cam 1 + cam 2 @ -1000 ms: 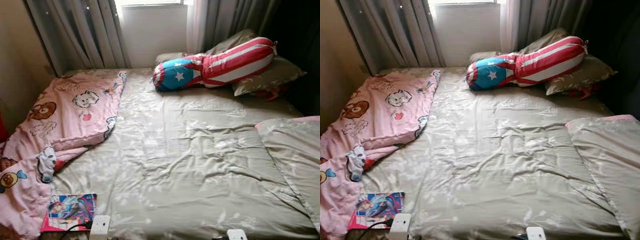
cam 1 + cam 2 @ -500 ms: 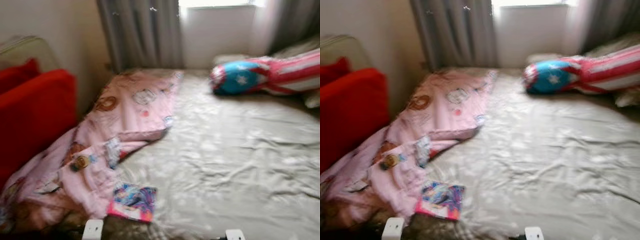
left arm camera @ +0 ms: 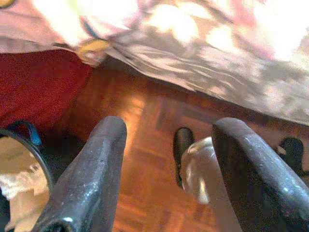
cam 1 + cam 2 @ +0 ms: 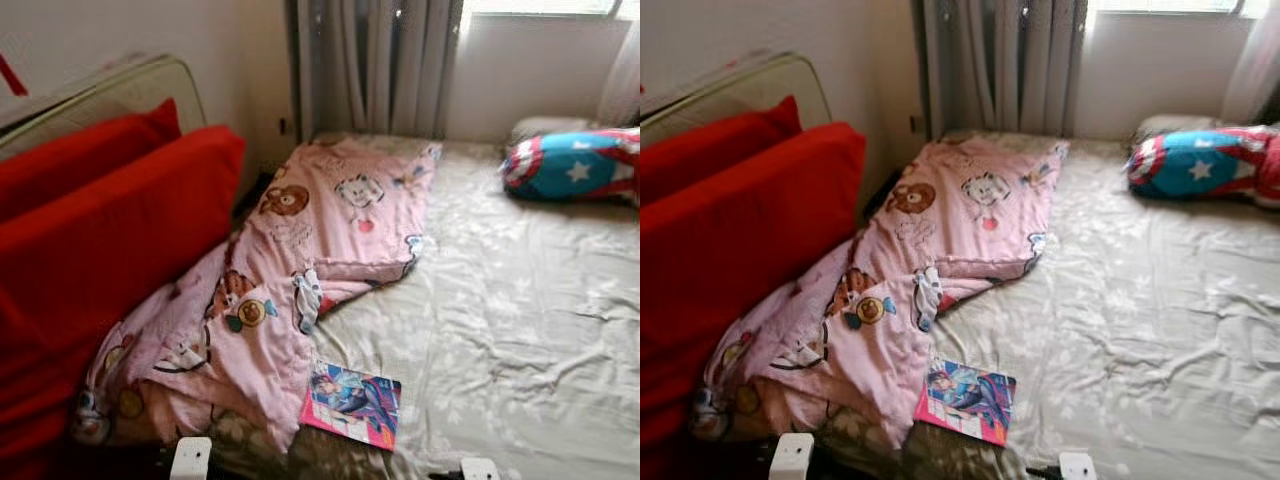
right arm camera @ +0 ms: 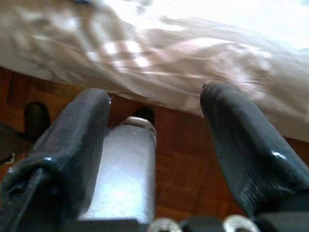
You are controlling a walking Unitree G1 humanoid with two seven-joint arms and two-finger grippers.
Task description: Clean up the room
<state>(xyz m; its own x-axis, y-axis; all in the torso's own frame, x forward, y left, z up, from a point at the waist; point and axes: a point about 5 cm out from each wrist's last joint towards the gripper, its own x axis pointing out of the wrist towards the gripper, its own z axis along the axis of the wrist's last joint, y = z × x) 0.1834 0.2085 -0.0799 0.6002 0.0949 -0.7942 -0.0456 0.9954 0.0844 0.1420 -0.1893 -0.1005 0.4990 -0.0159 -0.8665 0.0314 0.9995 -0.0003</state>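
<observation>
Bed [image 4: 530, 300]: it has a grey-beige sheet with a pale flower print, wrinkled, and it takes the middle and right of the head views.
Blanket [image 4: 300, 270]: pink, with cartoon animals; it lies crumpled along the left side of the bed and hangs over the near left corner.
Book [image 4: 352, 402]: a thin book with a colourful drawn cover, flat on the sheet near the front edge, touching the blanket's lower edge.
Pillow [image 4: 575, 165]: a long one in blue with a white star and red-white stripes, at the far right of the bed, under the window.
Sofa [image 4: 90, 260]: red, standing to the left of the bed, just beside the blanket.
Curtains [image 4: 375, 65]: grey, hanging behind the bed's far left corner.
Left gripper [image 3: 169, 164]: fingers spread, nothing between them; it hangs over the wood floor [image 3: 145, 121], near the bed's edge.
Right gripper [image 5: 154, 145]: fingers spread and empty too, above the floor, close under the hanging sheet.
</observation>
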